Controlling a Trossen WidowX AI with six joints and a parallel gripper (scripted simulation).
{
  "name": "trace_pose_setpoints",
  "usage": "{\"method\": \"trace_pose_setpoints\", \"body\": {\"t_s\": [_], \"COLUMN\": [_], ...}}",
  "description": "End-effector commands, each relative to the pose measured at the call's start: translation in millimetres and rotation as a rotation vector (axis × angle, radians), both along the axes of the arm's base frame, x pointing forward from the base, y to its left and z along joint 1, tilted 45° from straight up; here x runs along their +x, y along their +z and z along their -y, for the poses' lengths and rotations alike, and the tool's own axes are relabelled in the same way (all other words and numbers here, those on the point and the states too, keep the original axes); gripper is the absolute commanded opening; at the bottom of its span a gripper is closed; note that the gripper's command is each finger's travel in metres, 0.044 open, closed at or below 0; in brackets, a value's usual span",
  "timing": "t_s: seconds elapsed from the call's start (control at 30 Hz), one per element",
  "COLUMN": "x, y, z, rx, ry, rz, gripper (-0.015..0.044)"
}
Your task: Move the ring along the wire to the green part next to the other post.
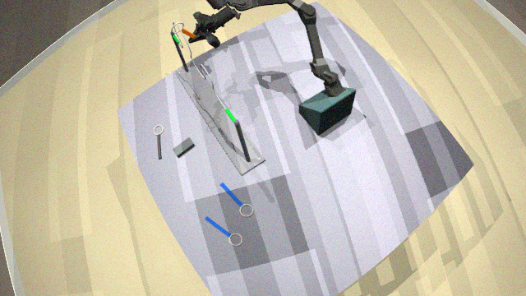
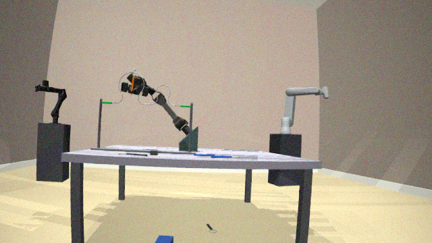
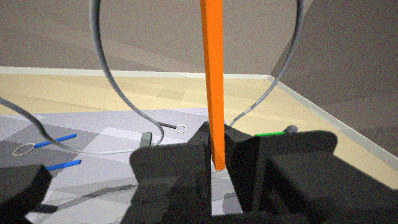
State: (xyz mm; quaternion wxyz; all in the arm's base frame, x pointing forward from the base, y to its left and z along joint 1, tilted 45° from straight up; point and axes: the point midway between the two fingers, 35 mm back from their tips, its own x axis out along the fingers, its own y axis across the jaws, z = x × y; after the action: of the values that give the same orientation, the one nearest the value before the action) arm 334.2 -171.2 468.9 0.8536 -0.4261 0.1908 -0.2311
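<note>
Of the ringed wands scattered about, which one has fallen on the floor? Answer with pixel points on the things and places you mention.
The dark-handled wand [image 2: 209,227] lying beneath the table [image 2: 189,164]; the two blue-handled ones [image 1: 231,194] [image 1: 218,226] lie on top.

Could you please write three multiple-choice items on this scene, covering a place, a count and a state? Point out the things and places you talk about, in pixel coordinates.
1. Where does the blue-block base of neither post matter: where is the grey-handled ring [image 1: 159,145]?
A. On the table
B. On the floor
C. On the wire

2. How many blue-handled rings lie on the table?
A. One
B. Two
C. Four

3. How is the gripper [image 1: 192,38] [image 3: 211,124]?
A. Wide open
B. Shut on nothing
C. Shut on the orange handle [image 1: 188,33] [image 2: 133,84] [image 3: 214,80]

1 A: the top view shows it lying there.
2 B: two blue handles show.
3 C: the handle stands between the fingers.
</note>
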Motion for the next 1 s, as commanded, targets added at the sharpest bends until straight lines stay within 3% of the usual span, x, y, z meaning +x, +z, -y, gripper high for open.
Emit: {"method": "trace_pose_setpoints", "body": {"t_s": [0.0, 0.97], "x": [-2.7, -3.7], "y": [2.9, 12.2], "z": [0.1, 4.8], "rx": [-0.049, -0.406], "ry": [-0.003, -0.009], "rz": [-0.004, -0.069], "gripper": [-0.0150, -0.0150]}}
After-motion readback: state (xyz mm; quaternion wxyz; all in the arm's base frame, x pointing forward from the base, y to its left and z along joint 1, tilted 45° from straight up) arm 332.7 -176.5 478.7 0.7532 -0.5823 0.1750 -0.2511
